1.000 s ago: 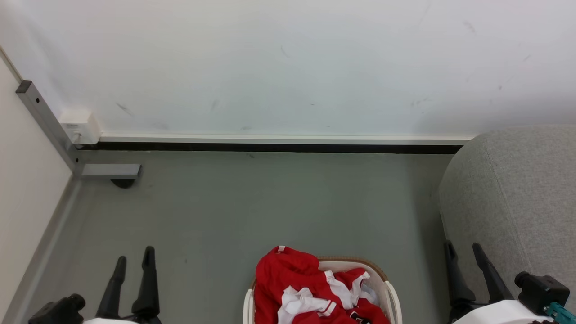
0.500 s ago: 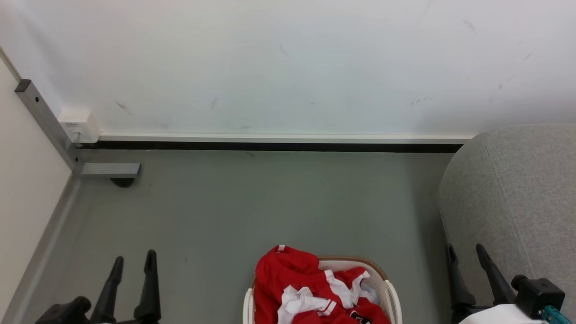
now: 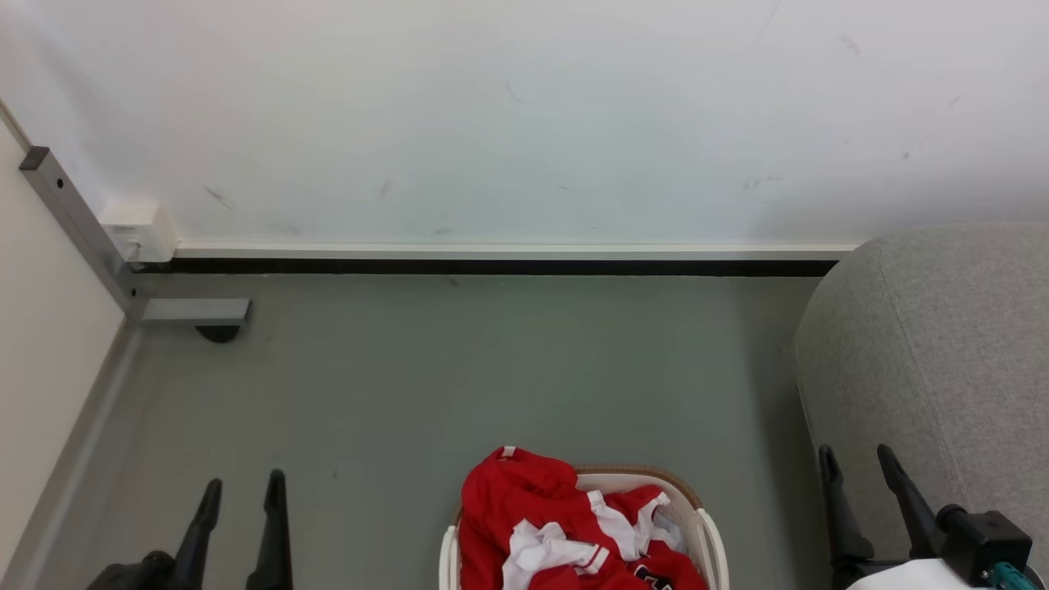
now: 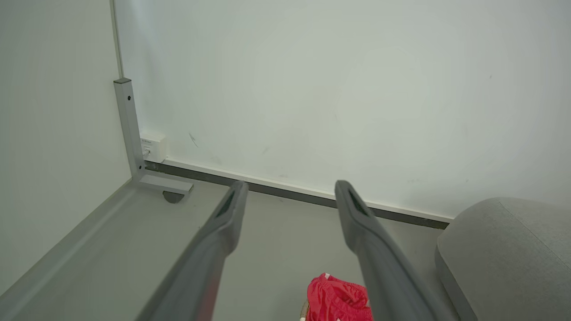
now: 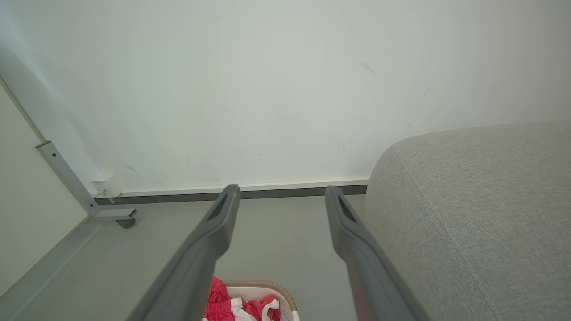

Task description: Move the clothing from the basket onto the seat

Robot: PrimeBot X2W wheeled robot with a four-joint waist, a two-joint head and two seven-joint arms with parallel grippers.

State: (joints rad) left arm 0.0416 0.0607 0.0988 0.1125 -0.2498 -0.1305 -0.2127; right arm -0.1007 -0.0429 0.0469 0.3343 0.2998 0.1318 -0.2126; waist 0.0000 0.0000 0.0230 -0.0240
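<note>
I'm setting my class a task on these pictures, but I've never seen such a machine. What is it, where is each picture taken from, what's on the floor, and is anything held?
It is a wheeled robot with two arms, each ending in a gripper of two long dark fingers. The head view looks down from its head: the left gripper is at the lower left, the right gripper at the lower right. The other two pictures come from a camera on each wrist, looking along that arm's own fingers. On the grey floor stands a white basket with red and white clothing piled in it. A grey seat is to the right, by the wall. Both grippers are open and hold nothing.
</note>
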